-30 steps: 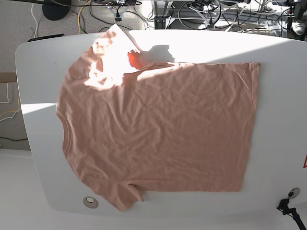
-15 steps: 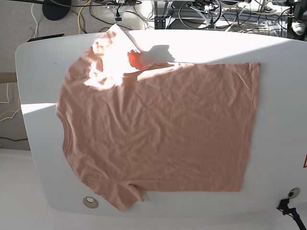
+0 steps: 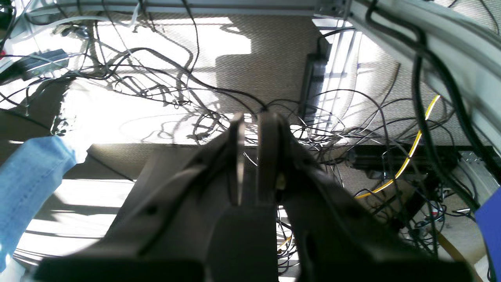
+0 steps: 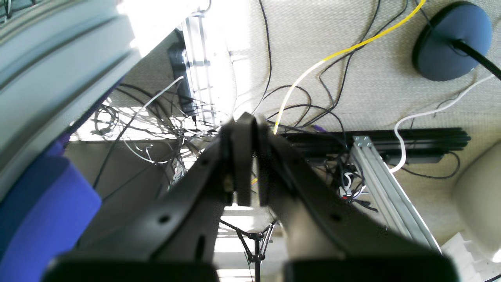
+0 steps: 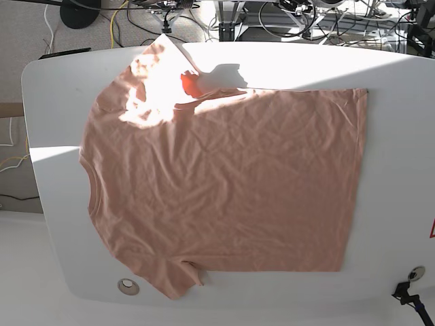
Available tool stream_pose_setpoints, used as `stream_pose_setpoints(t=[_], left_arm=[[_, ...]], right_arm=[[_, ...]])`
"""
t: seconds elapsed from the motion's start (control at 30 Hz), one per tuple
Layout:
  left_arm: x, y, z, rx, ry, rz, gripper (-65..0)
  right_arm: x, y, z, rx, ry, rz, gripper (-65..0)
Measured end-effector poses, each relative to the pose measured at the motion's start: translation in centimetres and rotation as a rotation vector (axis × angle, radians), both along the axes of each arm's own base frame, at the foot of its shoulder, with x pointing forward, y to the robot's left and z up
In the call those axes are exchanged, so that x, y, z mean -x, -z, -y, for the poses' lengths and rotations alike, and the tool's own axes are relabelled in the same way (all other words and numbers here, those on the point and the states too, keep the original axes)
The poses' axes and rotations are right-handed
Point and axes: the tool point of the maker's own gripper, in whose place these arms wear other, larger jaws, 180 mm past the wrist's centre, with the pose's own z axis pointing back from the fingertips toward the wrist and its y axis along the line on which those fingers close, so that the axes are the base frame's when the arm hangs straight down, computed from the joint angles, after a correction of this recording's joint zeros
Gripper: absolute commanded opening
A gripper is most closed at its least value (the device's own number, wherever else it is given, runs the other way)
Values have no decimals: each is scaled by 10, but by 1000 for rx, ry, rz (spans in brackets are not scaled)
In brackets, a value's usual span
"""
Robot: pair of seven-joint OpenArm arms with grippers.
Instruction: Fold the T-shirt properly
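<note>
A: What has changed in the last second?

B: Very little. The T-shirt (image 5: pixel 224 183) lies spread flat on the white table (image 5: pixel 401 136), in the same place with the same wrinkles as before. No fold has begun.

A: And the claws?

B: Both are away from the shirt, pointing at cables (image 3: pixel 164 78) on the floor. The left gripper (image 3: pixel 252 129) shows a narrow gap between its jaws, holding nothing. The right gripper (image 4: pixel 250 125) has its jaws together, empty.

A: So?

B: I judge the task is at its very start; both arms must reach the cloth.
</note>
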Motion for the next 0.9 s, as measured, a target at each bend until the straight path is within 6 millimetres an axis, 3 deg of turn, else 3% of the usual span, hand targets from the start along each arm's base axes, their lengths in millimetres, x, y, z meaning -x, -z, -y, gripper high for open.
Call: stream_pose_setpoints(t=[0.27, 0.37, 0.43, 0.47, 0.6, 0.73, 0.8, 0.9], left_arm=[[-5, 0, 3, 6, 1, 13, -597], [3, 0, 3, 5, 1, 1, -597], [10, 0, 3, 6, 4, 4, -589], [6, -1, 2, 5, 8, 28, -563], [4, -6, -16, -23, 16, 68, -358], [12, -9, -14, -19, 23, 81, -349], [20, -10, -11, -11, 26, 83, -348], [28, -16, -19, -21, 41, 103, -328]], right_arm=[[1, 0, 0, 0, 1, 3, -631], [9, 0, 0, -1, 1, 4, -631], [3, -2, -1, -1, 0, 51, -631], [2, -2, -1, -1, 0, 64, -631], [13, -7, -1, -2, 2, 95, -630], [21, -15, -2, -4, 0, 127, -629], [21, -19, -1, -3, 0, 150, -587], [24, -30, -1, -4, -3, 200, -446]])
